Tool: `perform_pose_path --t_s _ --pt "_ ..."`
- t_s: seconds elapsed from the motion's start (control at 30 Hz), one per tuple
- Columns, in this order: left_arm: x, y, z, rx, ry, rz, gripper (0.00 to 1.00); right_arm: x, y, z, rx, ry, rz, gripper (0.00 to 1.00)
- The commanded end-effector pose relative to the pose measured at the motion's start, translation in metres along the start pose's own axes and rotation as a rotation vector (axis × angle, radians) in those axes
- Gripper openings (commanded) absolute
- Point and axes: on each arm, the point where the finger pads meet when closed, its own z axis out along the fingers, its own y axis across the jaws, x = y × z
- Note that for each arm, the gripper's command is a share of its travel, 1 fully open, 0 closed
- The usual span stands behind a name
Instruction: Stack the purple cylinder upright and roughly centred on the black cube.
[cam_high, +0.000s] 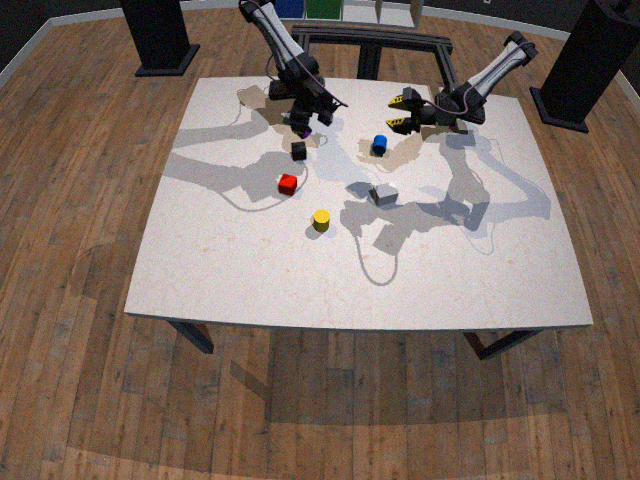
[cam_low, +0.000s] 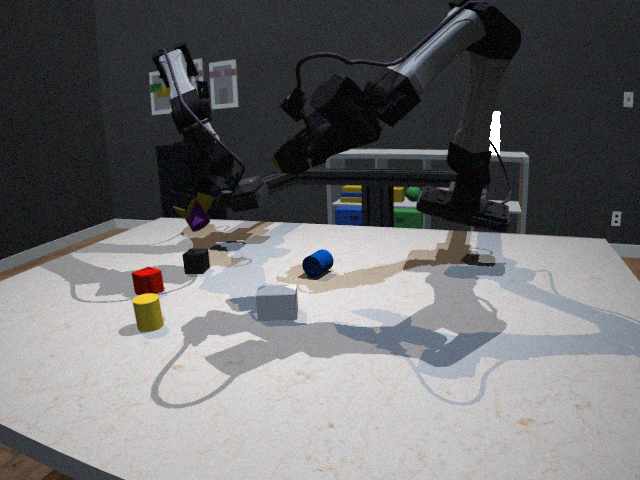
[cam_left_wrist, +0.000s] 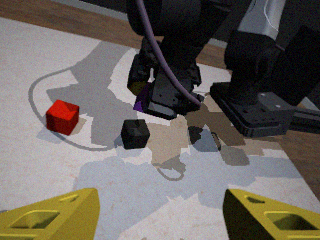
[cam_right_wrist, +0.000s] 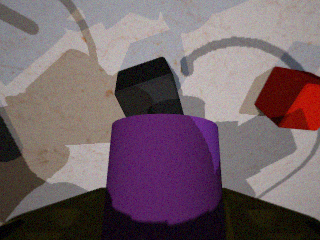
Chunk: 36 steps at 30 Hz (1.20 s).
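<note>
The purple cylinder is tilted and held in the air between the fingers of my right gripper. Its free end points toward the black cube, which sits on the table. In the top view the cylinder is just behind the cube; in the exterior view it is above the cube with a gap between them. My left gripper is open and empty, raised behind the blue cylinder. The right fingers are mostly hidden in the top view.
A red cube is in front of the black cube. A yellow cylinder stands further forward. A blue cylinder lies on its side, with a grey block in front of it.
</note>
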Motion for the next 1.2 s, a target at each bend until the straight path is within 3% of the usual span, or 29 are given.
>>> perform_pose_path --t_s 0.0,0.23,0.47,1.17 --pt "-0.018 0.007 0.002 -0.029 -0.019 0.07 0.61 0.022 -0.005 -0.007 0.009 0.249 0.019 0.38" --pt "-0.018 0.007 0.002 -0.029 -0.02 0.071 0.61 0.013 -0.007 -0.009 0.005 0.48 -0.152 0.38" --pt "-0.018 0.007 0.002 -0.029 -0.02 0.071 0.61 0.006 -0.008 -0.007 0.0 0.611 -0.25 0.38" --pt "-0.018 0.007 0.002 -0.029 -0.019 0.071 0.61 -0.002 -0.005 -0.002 -0.01 0.642 -0.29 0.38"
